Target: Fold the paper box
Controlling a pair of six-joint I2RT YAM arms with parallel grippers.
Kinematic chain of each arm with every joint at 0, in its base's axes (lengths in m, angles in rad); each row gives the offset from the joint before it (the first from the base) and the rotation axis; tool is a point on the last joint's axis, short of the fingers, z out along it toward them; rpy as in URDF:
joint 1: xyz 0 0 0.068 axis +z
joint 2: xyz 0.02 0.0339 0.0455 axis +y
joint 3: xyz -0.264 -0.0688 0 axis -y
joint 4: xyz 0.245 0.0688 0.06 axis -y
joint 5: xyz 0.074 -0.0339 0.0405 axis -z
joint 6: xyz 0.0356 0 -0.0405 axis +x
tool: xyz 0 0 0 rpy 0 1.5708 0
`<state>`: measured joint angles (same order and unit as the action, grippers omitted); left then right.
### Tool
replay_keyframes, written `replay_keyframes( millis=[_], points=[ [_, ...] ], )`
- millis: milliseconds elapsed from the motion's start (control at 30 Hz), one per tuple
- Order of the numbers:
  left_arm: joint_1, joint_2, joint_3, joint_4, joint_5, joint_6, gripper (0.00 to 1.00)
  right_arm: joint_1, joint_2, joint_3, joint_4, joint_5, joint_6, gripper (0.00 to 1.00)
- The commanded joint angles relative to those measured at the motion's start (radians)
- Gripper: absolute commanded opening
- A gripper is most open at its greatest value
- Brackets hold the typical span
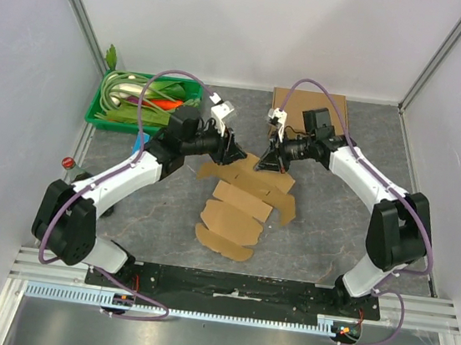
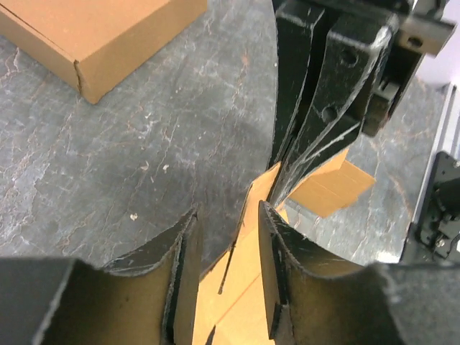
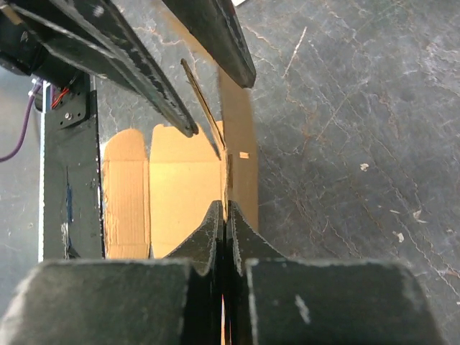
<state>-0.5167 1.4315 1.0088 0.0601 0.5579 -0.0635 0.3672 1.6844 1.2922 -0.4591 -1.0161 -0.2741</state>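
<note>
Paper box [image 1: 239, 207]: flat brown cardboard, unfolded, laid at the middle of the desk [image 1: 332, 235]; its far flap is raised on edge.
Right fingers [image 1: 265, 162]: pressed together on the raised flap.
Left fingers [image 1: 235, 150]: held apart, with the flap stood between them; contact cannot be told.
Green basket [image 1: 93, 112]: set in the far left corner, filled with mixed items.
Brown carton [image 1: 337, 108]: placed at the far edge.

Far edge of paper box [image 1: 239, 207] crowded: left gripper [image 1: 236, 151] & right gripper [image 1: 264, 163] nearly meet there, no way betw. them. Green bin [image 1: 103, 111] stands far-left of box, brown carton [image 1: 335, 110] far-right. Table [image 1: 331, 244] right & left of box: open room.
</note>
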Motion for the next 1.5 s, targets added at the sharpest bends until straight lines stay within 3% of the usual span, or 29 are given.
replay_keyframes(
  millis=[0, 233, 433, 500, 633, 733, 833, 967, 1067, 1133, 1233, 1333, 1433, 1467],
  points=[
    [-0.002, 0.014, 0.03, 0.127, 0.016, -0.146, 0.44, 0.003, -0.069, -0.028, 0.143, 0.057, 0.151, 0.0],
    [-0.031, 0.066, -0.038, 0.262, 0.131, -0.335, 0.37, 0.004, -0.107, -0.074, 0.292, 0.16, 0.335, 0.0],
    [-0.108, -0.068, -0.193, 0.333, 0.096, -0.38, 0.53, 0.003, -0.104, -0.074, 0.31, 0.275, 0.403, 0.0],
    [-0.105, -0.133, -0.208, 0.262, 0.039, -0.36, 0.54, 0.004, -0.106, -0.079, 0.315, 0.272, 0.409, 0.0],
    [-0.102, -0.242, -0.248, 0.016, -0.245, -0.338, 0.53, 0.003, -0.129, -0.082, 0.284, 0.28, 0.383, 0.0],
    [-0.101, -0.295, -0.326, -0.011, -0.437, -0.315, 0.54, 0.003, -0.143, -0.087, 0.249, 0.266, 0.352, 0.0],
    [-0.1, -0.257, -0.342, 0.001, -0.504, -0.3, 0.64, 0.003, -0.143, -0.082, 0.228, 0.232, 0.323, 0.0],
    [-0.098, -0.09, -0.233, -0.028, -0.55, -0.306, 0.65, 0.003, -0.149, -0.071, 0.203, 0.229, 0.299, 0.0],
    [-0.095, -0.049, -0.242, 0.059, -0.55, -0.286, 0.67, 0.003, -0.147, -0.064, 0.186, 0.211, 0.285, 0.0],
    [-0.092, -0.031, -0.266, 0.174, -0.504, -0.269, 0.76, 0.004, -0.147, -0.062, 0.178, 0.203, 0.282, 0.0],
    [-0.066, 0.056, -0.236, 0.227, -0.403, -0.262, 0.85, 0.003, -0.15, -0.068, 0.174, 0.189, 0.283, 0.0],
    [-0.046, 0.135, -0.207, 0.239, -0.343, -0.263, 0.87, 0.003, -0.147, -0.071, 0.175, 0.169, 0.25, 0.0],
    [-0.025, 0.178, -0.216, 0.308, -0.234, -0.262, 0.77, 0.003, -0.14, -0.067, 0.177, 0.172, 0.248, 0.0],
    [-0.026, 0.178, -0.222, 0.316, -0.218, -0.262, 0.64, 0.003, -0.138, -0.068, 0.177, 0.192, 0.25, 0.0]
  ],
)
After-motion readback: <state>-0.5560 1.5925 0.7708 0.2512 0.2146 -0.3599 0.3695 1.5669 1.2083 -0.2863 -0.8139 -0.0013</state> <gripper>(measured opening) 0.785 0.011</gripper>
